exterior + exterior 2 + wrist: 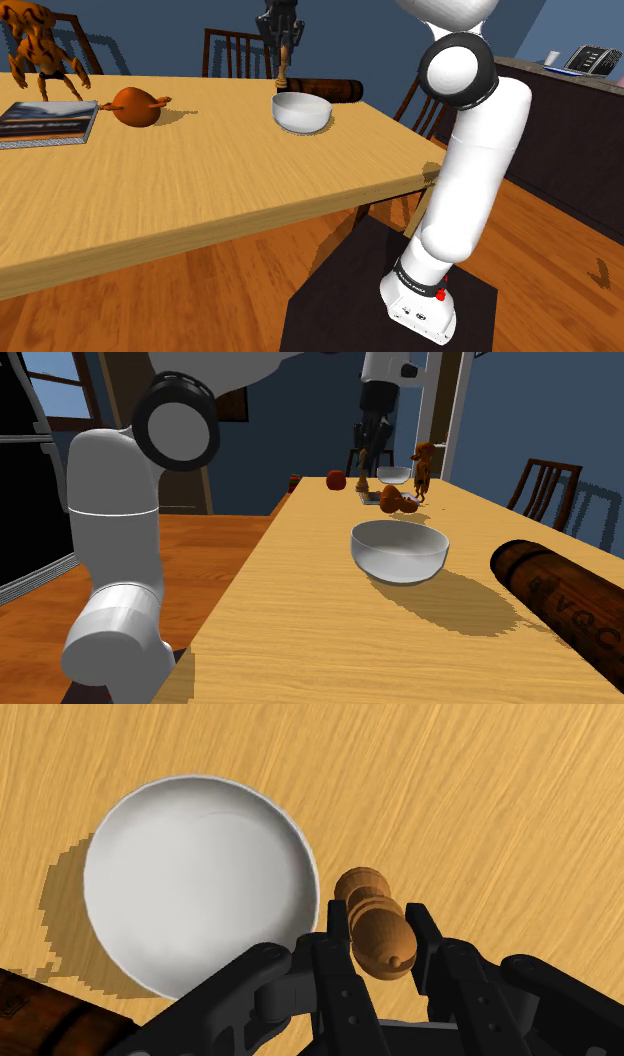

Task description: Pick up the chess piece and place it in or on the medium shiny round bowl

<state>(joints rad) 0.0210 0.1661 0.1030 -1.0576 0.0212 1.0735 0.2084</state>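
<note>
My black gripper (pixel 381 947) is shut on a brown wooden chess piece (pixel 374 926), which is clasped between the two fingers (pixel 334 956). It hangs well above the table beside the rim of a shiny white round bowl (pixel 198 884). In the shoulder view the gripper (pixel 283 52) is high over the table's far edge, behind the bowl (pixel 302 112), with the piece (pixel 284 68) pointing down. The second exterior view shows the gripper (pixel 368 450) and the piece (pixel 362 470) beyond the bowl (pixel 400 550), which stands upright on the wooden table (pixel 300 622).
A dark brown cylinder (pixel 325 88) lies just behind the bowl. An orange-brown lump (pixel 135 105), a book (pixel 45 122) and an orange figurine (pixel 40 50) are toward the shoulder view's left. Chairs (pixel 235 50) line the far side. A red ball (pixel 336 480) sits far down the table.
</note>
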